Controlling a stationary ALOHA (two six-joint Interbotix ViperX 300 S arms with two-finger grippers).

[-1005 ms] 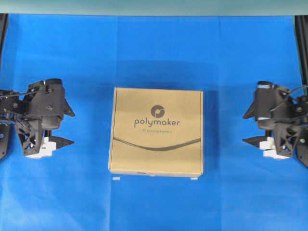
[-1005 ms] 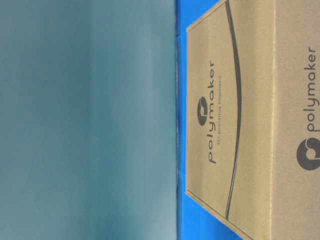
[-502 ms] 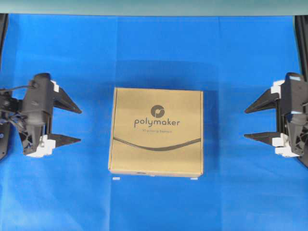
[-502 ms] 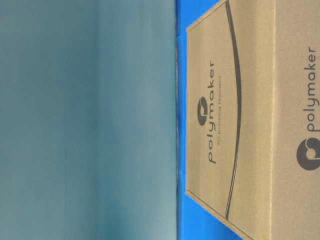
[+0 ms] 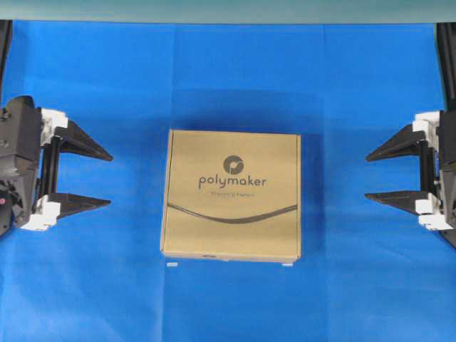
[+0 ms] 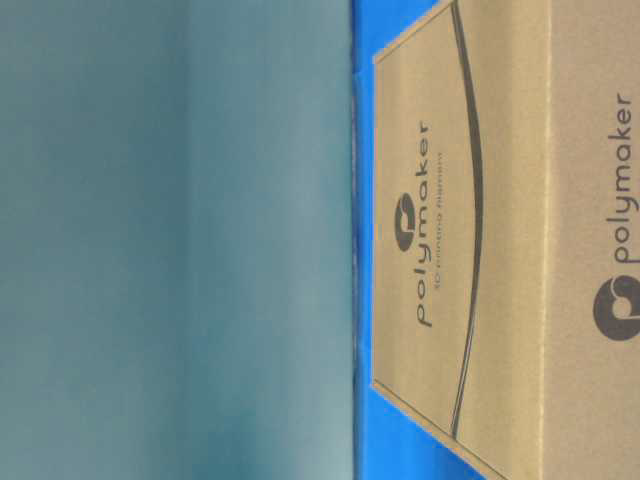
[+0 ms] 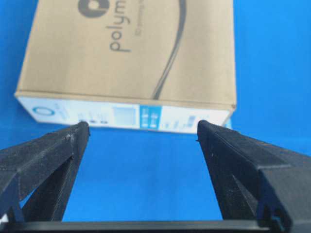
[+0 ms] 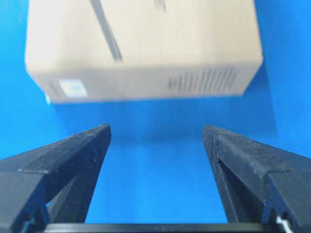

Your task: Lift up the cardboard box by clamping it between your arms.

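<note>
Item 1: left gripper (image 5: 105,178), black lattice frame, white fittings, pointed fingers spread wide, nothing between them, aimed at the box's left side, well apart from it.
Item 2: right gripper (image 5: 370,176), same build, likewise spread and empty, facing the opposite side.
Item 3: flat square brown cardboard box (image 5: 231,194) printed "polymaker", lying flat at the middle of the blue-covered desk (image 5: 228,78), between both grippers.
Risk: if the arms meet the box unevenly or at different heights, it may slide, twist or slip out during the lift.
</note>
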